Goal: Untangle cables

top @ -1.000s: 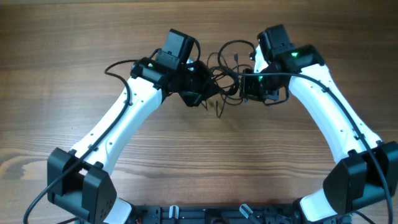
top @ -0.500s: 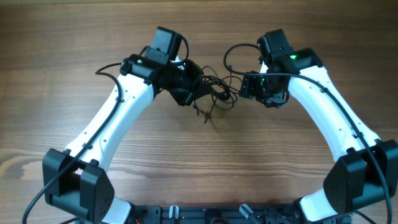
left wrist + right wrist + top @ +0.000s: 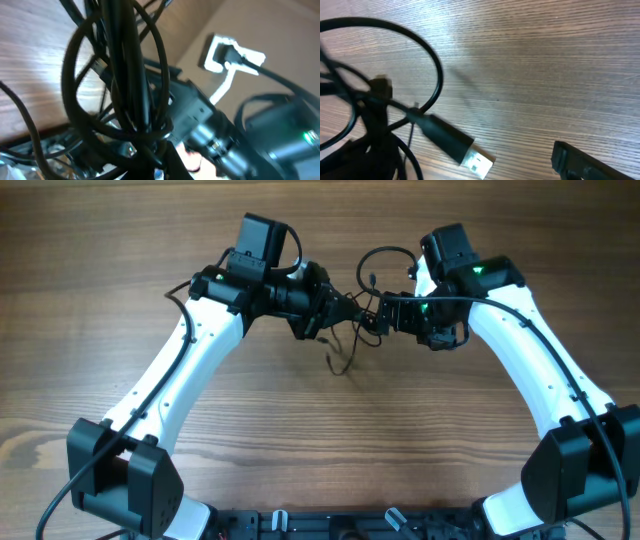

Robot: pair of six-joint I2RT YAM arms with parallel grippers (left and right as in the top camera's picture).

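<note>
Left gripper (image 3: 318,317) shifted upward, jaws still clamped on the cables (image 3: 347,320), right gripper (image 3: 385,313) jaws now spread wide, released, USB plug (image 3: 469,154) loose over the bench (image 3: 100,240)

The gap between the left gripper (image 3: 322,320) and the right gripper (image 3: 382,313) is blocked by a knot of thin black cables (image 3: 348,308). On the base side of the left gripper, one loose black strand (image 3: 338,363) trails across the way. Outward of and beyond both grippers, the bare brown wooden tabletop (image 3: 100,240) gives free passage.
</note>
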